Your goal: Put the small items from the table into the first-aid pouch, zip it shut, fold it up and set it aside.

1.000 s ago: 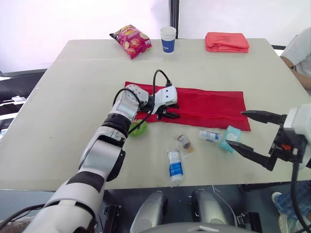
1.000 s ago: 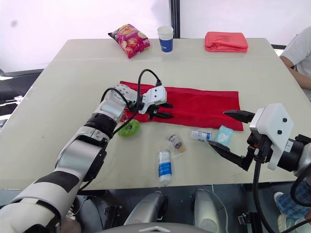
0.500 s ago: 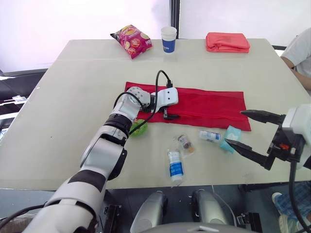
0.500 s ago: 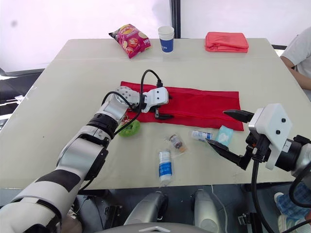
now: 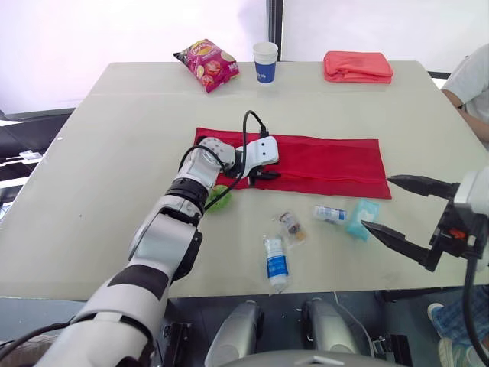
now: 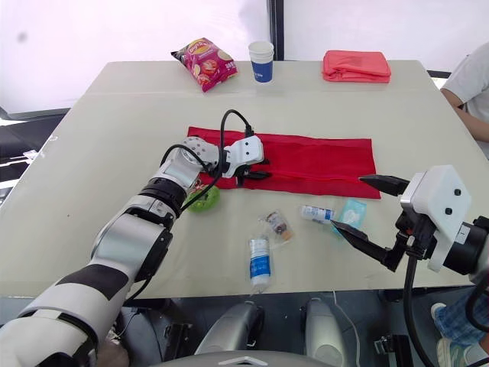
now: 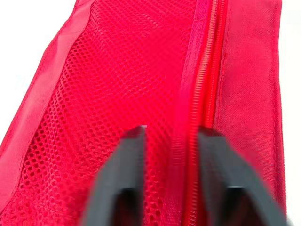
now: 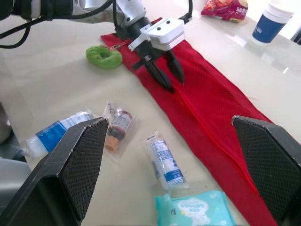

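Matte beige table [image 5: 114, 153], seen from above and in front. Across its middle, a long flat first-aid pouch [image 5: 328, 160]. Red cloth: open honeycomb mesh on one panel, denser weave on the other, a toothed zip [image 7: 207, 70] running lengthwise between them. Lies spread out, unfolded.

Left gripper [image 8: 175, 84] down on the pouch near its left end, with a white housing and a looped black cable. Black fingers [image 7: 127, 160] a little apart, tips pressing the mesh, zip line between them, nothing clamped.

Just beside that end, on the bare table, a soft green ring [image 5: 218, 197]. Nearer the front edge, apart from the pouch:
- a small dark bottle [image 5: 291, 224] in a crinkled clear bag
- a blue-and-white roll [image 5: 275, 264] in clear wrap
- a small white tube [image 5: 330, 214] with blue print
- a flat teal wipes packet [image 5: 361, 216]

Right gripper [image 5: 376, 202] hovering at the table's right front, just beside the wipes packet. Pointed black fingers [image 5: 416, 183] spread wide, holding nothing.

Along the far edge, a glossy red crisp bag [image 5: 206, 63], a white-and-blue paper cup [image 5: 264, 61] and a folded coral cloth [image 5: 357, 66]. At the far right, a person's white sleeve [image 5: 474, 76].

Against half a second ago: pouch's right end drawn slightly away from the wipes packet, right gripper shifted a little to the right, small items lying as before.
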Robot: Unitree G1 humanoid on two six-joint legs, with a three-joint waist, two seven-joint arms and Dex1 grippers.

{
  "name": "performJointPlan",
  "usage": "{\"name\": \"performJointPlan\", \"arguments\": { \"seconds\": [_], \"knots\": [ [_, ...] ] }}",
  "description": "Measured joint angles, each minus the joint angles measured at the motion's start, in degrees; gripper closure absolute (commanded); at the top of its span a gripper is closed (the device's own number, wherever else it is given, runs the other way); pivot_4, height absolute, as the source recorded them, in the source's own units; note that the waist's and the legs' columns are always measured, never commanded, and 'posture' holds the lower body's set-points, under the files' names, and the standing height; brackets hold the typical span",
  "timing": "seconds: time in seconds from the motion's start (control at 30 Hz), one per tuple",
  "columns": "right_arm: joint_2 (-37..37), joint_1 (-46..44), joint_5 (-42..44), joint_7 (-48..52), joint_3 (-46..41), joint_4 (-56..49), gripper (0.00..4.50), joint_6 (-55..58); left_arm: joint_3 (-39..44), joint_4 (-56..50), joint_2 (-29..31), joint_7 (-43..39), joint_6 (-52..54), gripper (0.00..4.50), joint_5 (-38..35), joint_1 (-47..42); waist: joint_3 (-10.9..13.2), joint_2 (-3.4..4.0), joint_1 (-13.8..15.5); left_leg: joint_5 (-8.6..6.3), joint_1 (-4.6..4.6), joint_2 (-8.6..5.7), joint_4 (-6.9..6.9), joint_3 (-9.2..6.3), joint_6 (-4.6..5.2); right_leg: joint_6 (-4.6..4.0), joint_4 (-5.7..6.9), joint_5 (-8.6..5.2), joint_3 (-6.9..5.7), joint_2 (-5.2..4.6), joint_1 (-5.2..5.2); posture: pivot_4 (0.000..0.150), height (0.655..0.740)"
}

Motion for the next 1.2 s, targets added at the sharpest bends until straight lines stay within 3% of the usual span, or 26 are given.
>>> {"name": "performJointPlan", "arguments": {
  "seconds": [0.13, 0.17, 0.23, 0.33, 0.37, 0.67, 0.77, 0.87, 0.9, 1.03, 1.13, 1.2],
  "knots": [
    [-0.4, 1.0, 0.9, -0.1, -1.5, -0.3, 0.0, 0.0, 2.4, 0.7, -0.8, -2.9, 3.5, 4.4, -2.2, -2.1, 0.0, -0.01, 0.0, -0.01, 0.0, 0.0, 0.0, 0.01, 0.01, 0.0, 0.0, 0.0, -0.01, 0.0, 0.01, 0.15, 0.74],
    [-0.5, 1.1, 0.9, -0.1, -1.5, -0.3, 0.0, 0.0, 2.7, 0.7, -0.9, -3.5, 4.1, 3.98, -2.6, -2.3, 0.0, -0.01, 0.0, -0.01, 0.0, 0.0, 0.0, 0.01, 0.01, 0.0, 0.0, 0.0, -0.01, 0.0, 0.02, 0.15, 0.74],
    [-0.6, 1.4, 1.1, -0.1, -1.6, -0.3, 0.0, 0.0, 3.5, 0.7, -1.2, -5.4, 5.6, 3.64, -3.5, -2.6, 0.0, -0.01, -0.1, -0.01, 0.0, 0.0, 0.01, 0.01, 0.01, 0.0, 0.0, 0.0, -0.01, 0.0, 0.02, 0.15, 0.74],
    [-0.7, 1.6, 1.6, -0.2, -1.7, -0.3, 0.0, 0.0, 3.5, 0.7, -1.2, -3.4, 3.4, 2.25, -2.8, -2.6, 0.0, -0.02, -0.1, 0.0, 0.01, 0.01, 0.0, 0.01, 0.0, 0.0, 0.0, 0.0, 0.0, 0.0, 0.02, 0.15, 0.74],
    [-0.7, 1.6, 1.7, -0.2, -1.7, -0.3, 0.0, 0.0, 3.4, 0.6, -1.2, -3.2, 3.2, 2.0, -2.6, -2.6, 0.0, -0.02, -0.1, 0.0, 0.02, 0.01, 0.0, 0.01, 0.0, 0.0, 0.0, 0.0, 0.0, 0.0, 0.02, 0.15, 0.74],
    [-0.7, 1.7, 1.8, -1.1, -1.7, -0.4, 0.0, -0.1, -0.6, 0.8, -0.2, 2.0, -4.4, 2.0, 3.1, -2.5, 0.0, -0.02, 0.1, -0.01, 0.02, 0.0, 0.0, 0.01, 0.01, 0.01, -0.01, 0.0, 0.02, -0.01, 0.02, 0.15, 0.74],
    [-0.7, 1.7, 1.8, -1.3, -1.7, -0.5, 0.0, -0.1, -1.1, 1.5, -0.2, 3.5, -5.7, 2.8, 4.1, -2.5, 0.0, -0.02, 0.1, -0.01, 0.02, 0.0, 0.0, 0.02, 0.01, 0.01, 0.0, 0.0, 0.02, 0.0, 0.02, 0.15, 0.74],
    [-0.7, 1.7, 1.9, -1.5, -1.7, -0.5, 0.0, -0.1, -0.6, 2.2, -0.3, 1.1, -5.1, 4.25, 3.1, -2.5, 0.0, -0.02, 0.1, -0.01, 0.02, 0.0, 0.0, 0.03, 0.01, 0.01, 0.0, 0.0, 0.02, 0.0, 0.02, 0.15, 0.74],
    [-0.7, 1.8, 2.0, -1.7, -1.7, -0.6, 0.0, -0.1, -0.2, 2.4, -0.4, 0.1, -4.4, 4.46, 2.5, -2.5, 0.0, -0.02, 0.1, -0.01, 0.02, 0.0, 0.0, 0.03, 0.01, 0.01, 0.0, 0.0, 0.01, 0.0, 0.02, 0.15, 0.74],
    [-0.7, 1.8, 4.2, -3.8, -1.6, -0.8, 0.0, 0.1, 2.5, 2.7, -1.0, -3.5, 0.8, 4.46, -0.5, -2.7, 0.0, -0.02, 0.0, -0.01, 0.02, 0.0, 0.01, 0.02, 0.01, 0.01, 0.0, 0.0, 0.01, 0.01, 0.02, 0.15, 0.74],
    [-1.8, 1.7, 12.8, -9.7, 0.6, -0.7, 0.0, 0.1, 3.8, 2.6, -1.4, -5.0, 3.9, 4.46, -2.0, -3.1, 0.0, -0.02, -0.1, 0.0, 0.02, 0.01, 0.0, 0.01, 0.01, 0.0, 0.0, 0.0, 0.01, -0.01, 0.02, 0.15, 0.74],
    [-3.2, 1.1, 20.8, -16.7, 6.8, -0.6, 0.0, -0.3, 3.9, 2.5, -1.5, -5.2, 5.0, 4.46, -2.4, -3.1, 0.0, -0.03, -0.1, 0.0, 0.02, 0.03, 0.0, -0.01, 0.0, 0.0, 0.0, 0.0, 0.01, -0.04, 0.02, 0.15, 0.74]
  ]
}}
